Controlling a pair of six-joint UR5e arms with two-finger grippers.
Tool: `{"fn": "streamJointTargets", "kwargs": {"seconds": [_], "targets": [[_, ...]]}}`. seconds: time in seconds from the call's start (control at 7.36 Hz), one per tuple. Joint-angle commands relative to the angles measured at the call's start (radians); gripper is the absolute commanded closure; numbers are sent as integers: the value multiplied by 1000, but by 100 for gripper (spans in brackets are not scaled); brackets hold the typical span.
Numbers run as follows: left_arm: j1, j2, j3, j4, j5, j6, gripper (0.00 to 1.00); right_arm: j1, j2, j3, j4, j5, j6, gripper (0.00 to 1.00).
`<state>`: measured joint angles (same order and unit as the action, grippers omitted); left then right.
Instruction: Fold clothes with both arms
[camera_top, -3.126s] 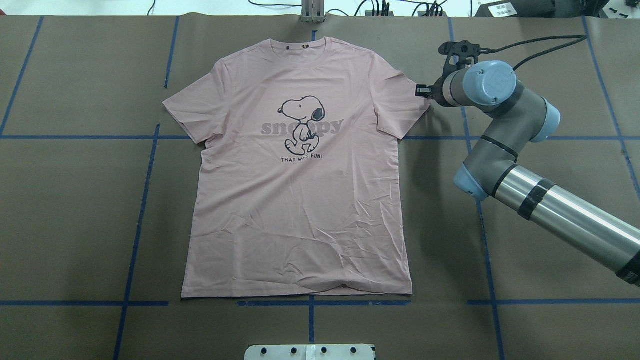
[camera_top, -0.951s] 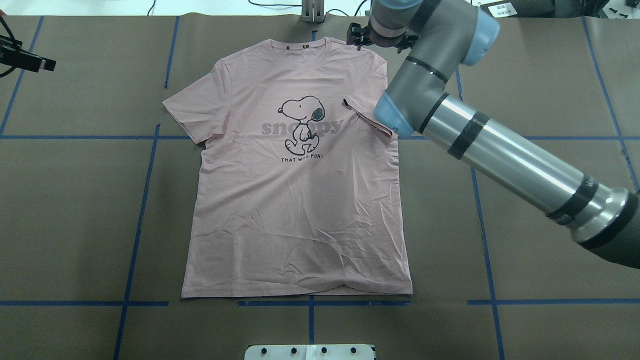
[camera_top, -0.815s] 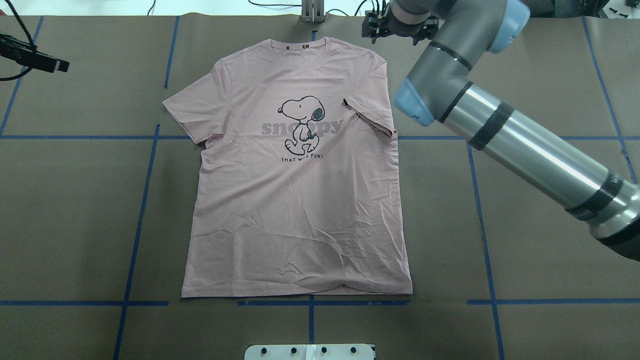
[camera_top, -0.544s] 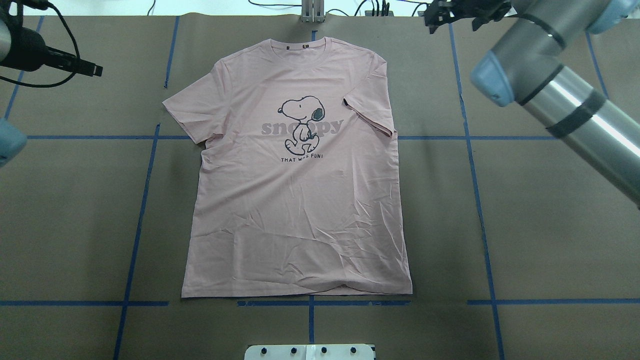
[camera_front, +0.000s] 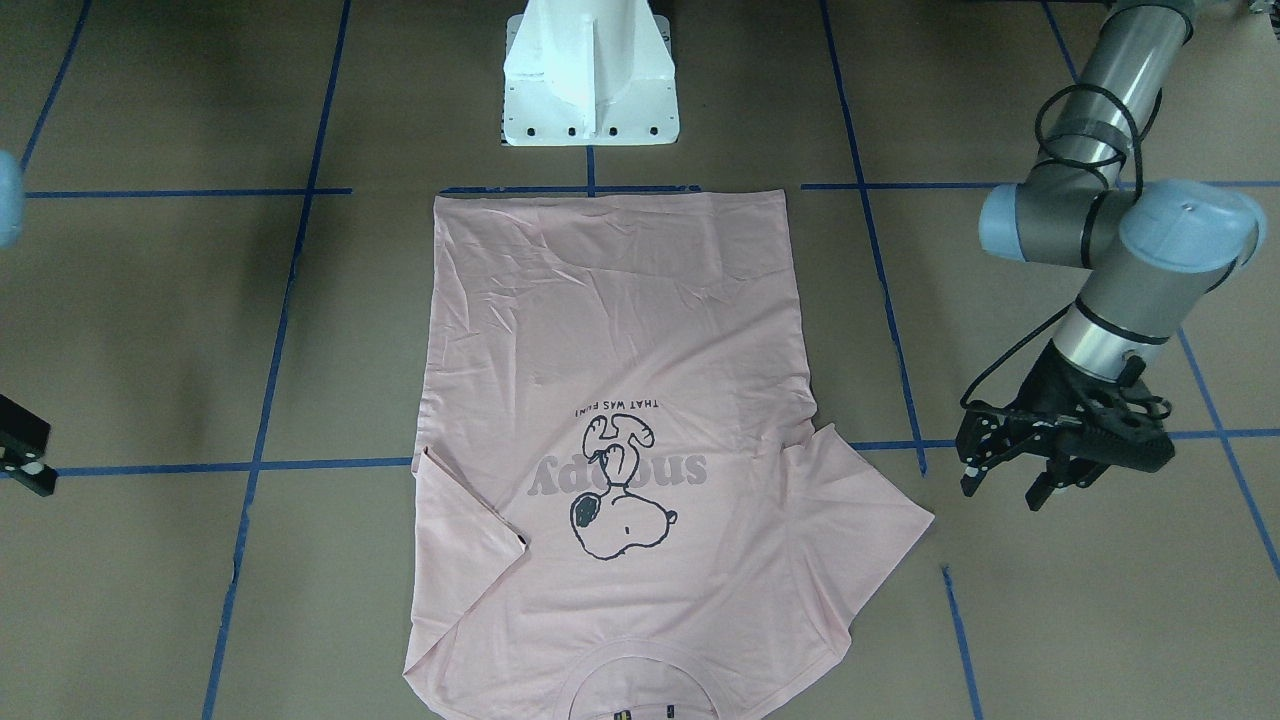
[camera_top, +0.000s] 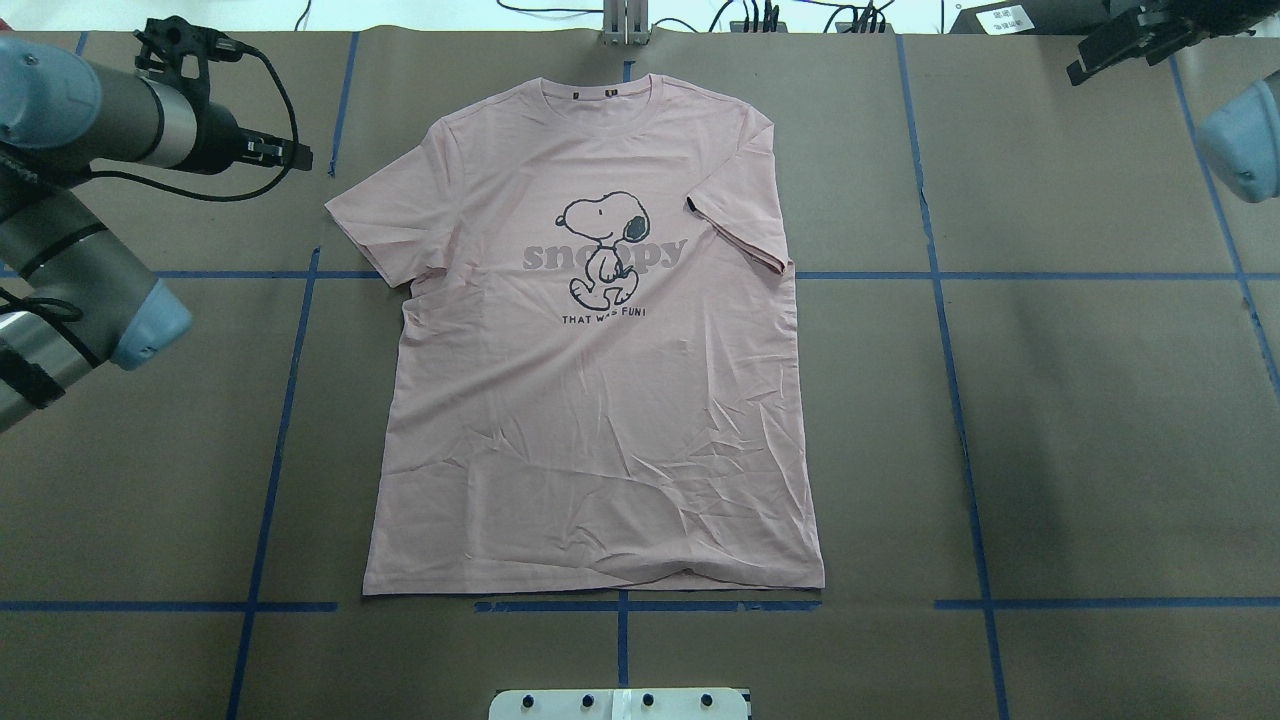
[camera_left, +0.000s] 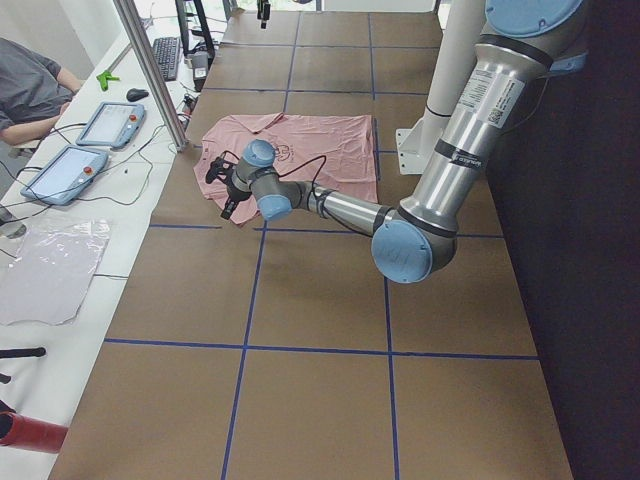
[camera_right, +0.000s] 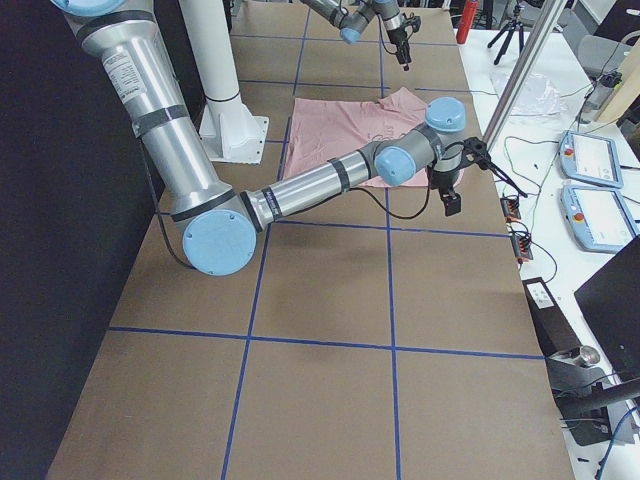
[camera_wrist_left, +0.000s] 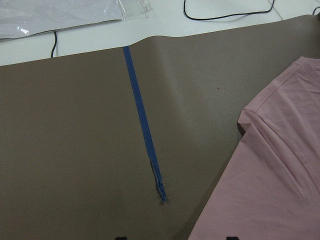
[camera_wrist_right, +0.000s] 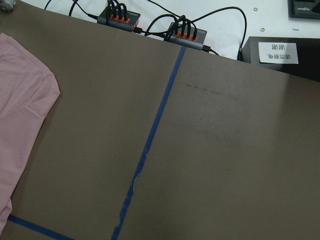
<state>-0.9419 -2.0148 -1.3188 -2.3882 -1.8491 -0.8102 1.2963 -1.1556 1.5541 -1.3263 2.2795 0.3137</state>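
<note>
The T-shirt (camera_top: 600, 400) lies lengthwise, collar pointing away from the robot. The left gripper (camera_front: 1002, 493) gapes, empty. The right gripper (camera_top: 1080, 68) is open.

The right gripper (camera_top: 1100, 52) runs off the overhead view's top edge by the table's (camera_top: 1080, 420) far right corner — its jaws are open; the front view's bottom edge cuts the collar (camera_front: 640, 650) of the T-shirt (camera_front: 610, 330)

We log T-shirt (camera_top: 600, 450) as soft matt cloth, lightly creased; surface (camera_top: 1100, 420) matt brown paper; tape (camera_top: 952, 400) smooth; left arm (camera_front: 1108, 342) shiny metal.
</note>
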Motion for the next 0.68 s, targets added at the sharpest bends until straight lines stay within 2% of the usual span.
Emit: {"fn": "streamJointTargets", "kwargs": {"seconds": [0.0, 0.27, 0.54], "targets": [[69, -68, 161, -92, 111, -59, 33, 12, -21, 3, 16, 11, -13, 0], [84, -78, 204, -120, 122, -58, 33, 12, -24, 7, 18, 9, -13, 0], [90, -79, 202, -120, 120, -58, 40, 12, -24, 7, 16, 8, -13, 0]]}}
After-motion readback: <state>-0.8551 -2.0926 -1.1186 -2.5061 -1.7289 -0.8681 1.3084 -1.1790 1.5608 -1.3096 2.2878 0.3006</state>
